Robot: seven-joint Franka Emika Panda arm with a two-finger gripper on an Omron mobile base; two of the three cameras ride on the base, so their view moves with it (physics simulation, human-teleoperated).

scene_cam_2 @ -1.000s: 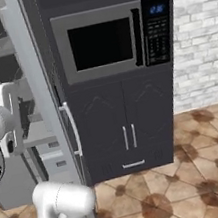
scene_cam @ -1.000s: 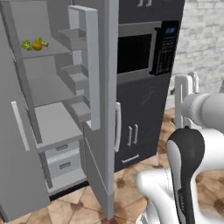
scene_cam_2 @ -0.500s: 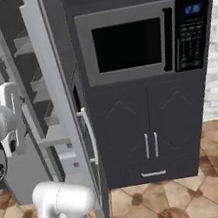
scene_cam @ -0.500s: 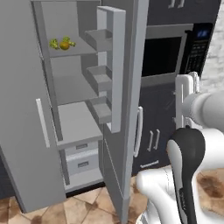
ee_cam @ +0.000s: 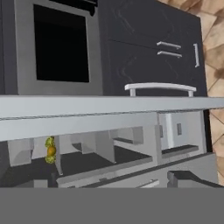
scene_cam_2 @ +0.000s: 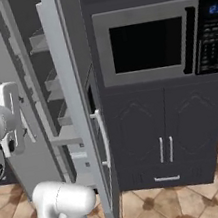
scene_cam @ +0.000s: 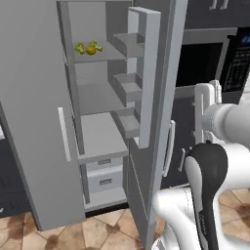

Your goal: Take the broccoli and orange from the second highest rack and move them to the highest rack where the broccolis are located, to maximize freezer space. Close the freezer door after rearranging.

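The freezer [scene_cam: 100, 134] stands open, its flat grey shelves in sight. On the upper shelf lies the orange [scene_cam: 91, 49] with one of the broccolis [scene_cam: 78, 48] on its left and another [scene_cam: 99, 47] on its right, all close together. In the rolled hand view they show small and far off as a yellow-green cluster [ee_cam: 50, 151]. The freezer door [scene_cam: 163, 73] is swung out edge-on toward me, its bar handle [scene_cam_2: 104, 137] facing right. My gripper [scene_cam: 207, 112] [scene_cam_2: 9, 116] hangs open and empty, short of the door and well away from the shelves.
A microwave [scene_cam_2: 145, 41] sits in the dark cabinet wall right of the freezer, with dark cabinet doors [scene_cam_2: 166, 136] below. Bins [scene_cam: 128, 44] line the inside of the open door. Two pale drawers [scene_cam: 102, 180] sit at the freezer's bottom. The left door [scene_cam: 34, 122] is closed.
The whole picture has shifted: the base has driven, so the freezer now sits further right in the left base view. The arm holds the same pose; the food has not moved.
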